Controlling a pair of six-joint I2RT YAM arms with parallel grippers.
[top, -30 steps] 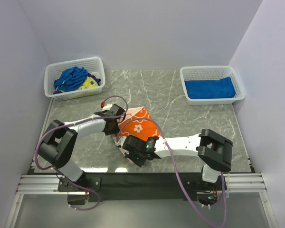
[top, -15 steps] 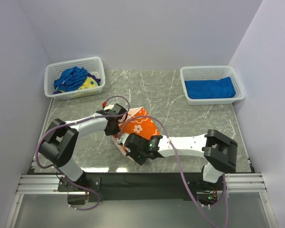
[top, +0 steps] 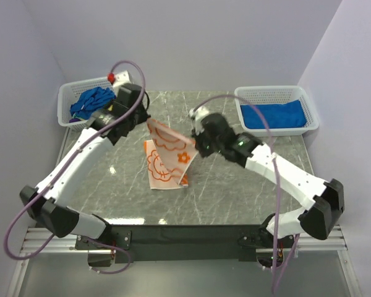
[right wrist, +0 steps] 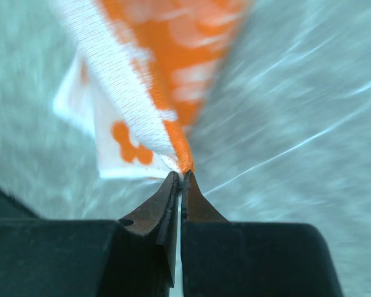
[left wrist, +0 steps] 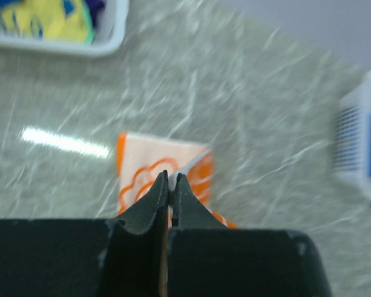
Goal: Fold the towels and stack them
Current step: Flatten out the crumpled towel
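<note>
Both pairs of jaws are pressed together on cloth: the left gripper pinches one upper corner of the orange hand towel with white flower outlines, and the right gripper pinches the opposite corner. In the left wrist view the black fingertips meet with only a sliver of fabric between them, and in the right wrist view the fingertips clamp the stitched orange hem.

Nearest the arm bases lies the grey marble-patterned tabletop. Above its middle the towel hangs stretched between the two grippers, its pale reverse side with orange flower outlines facing the overhead camera; its lower edge appears to rest on the table, a little left of centre.

Farther back, at the left corner, stands a white plastic mesh basket holding a crumpled royal blue towel; the left wrist view also shows a yellow towel inside it. At the far right corner a second white mesh basket holds a folded royal blue towel, lying flat
</note>
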